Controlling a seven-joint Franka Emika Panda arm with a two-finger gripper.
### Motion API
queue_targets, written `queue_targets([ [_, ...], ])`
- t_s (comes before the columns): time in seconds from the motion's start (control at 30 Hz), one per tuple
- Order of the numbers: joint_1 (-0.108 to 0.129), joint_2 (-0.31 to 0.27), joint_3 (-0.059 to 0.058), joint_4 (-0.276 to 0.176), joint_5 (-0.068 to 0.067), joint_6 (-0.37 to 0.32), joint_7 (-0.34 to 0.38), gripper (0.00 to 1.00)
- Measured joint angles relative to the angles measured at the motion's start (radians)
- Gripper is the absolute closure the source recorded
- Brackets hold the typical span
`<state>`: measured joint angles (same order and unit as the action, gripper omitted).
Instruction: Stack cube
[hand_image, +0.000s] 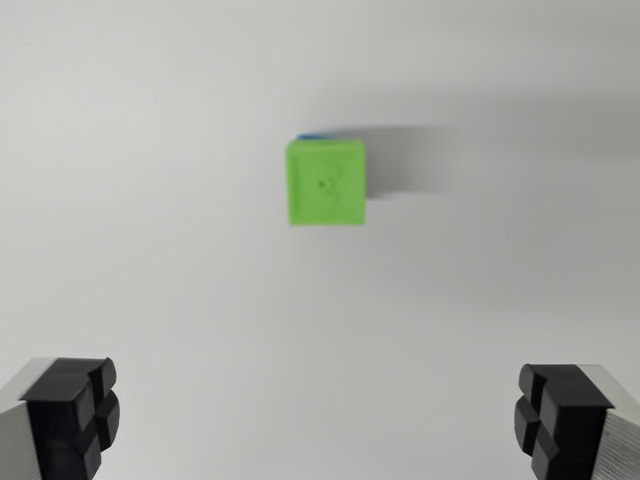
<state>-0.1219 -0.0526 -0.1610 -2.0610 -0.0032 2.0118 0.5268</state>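
Taking the green cube (327, 182) as the marker, the left fingertip (72, 410) sits far below and to the wrist view's left of it, a black pad on a pale metal finger. The gripper (318, 410) is spread wide and carries nothing, its jaws well apart and nowhere near any block. The green cube lies near the middle of the white table (150, 150), and a thin blue edge (322, 135) peeps out along its far side, so I'd judge it is resting on a blue block and the stack is made. A soft shadow (405, 160) falls to its right. Further right and below, the other fingertip (560, 415) mirrors the first. Nothing else stands nearby to obstruct the arm.
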Motion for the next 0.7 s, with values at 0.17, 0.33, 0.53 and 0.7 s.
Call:
queue_targets([
  [0.17,0.0,-0.004,0.0,0.013,0.0,-0.016,0.0,0.0],
  [0.33,0.0,-0.005,0.0,0.018,-0.001,-0.023,0.001,0.0],
  [0.53,0.0,-0.003,0.0,0.018,-0.001,-0.023,0.001,0.0],
  [0.7,0.0,-0.003,0.0,0.018,-0.001,-0.023,0.001,0.0],
])
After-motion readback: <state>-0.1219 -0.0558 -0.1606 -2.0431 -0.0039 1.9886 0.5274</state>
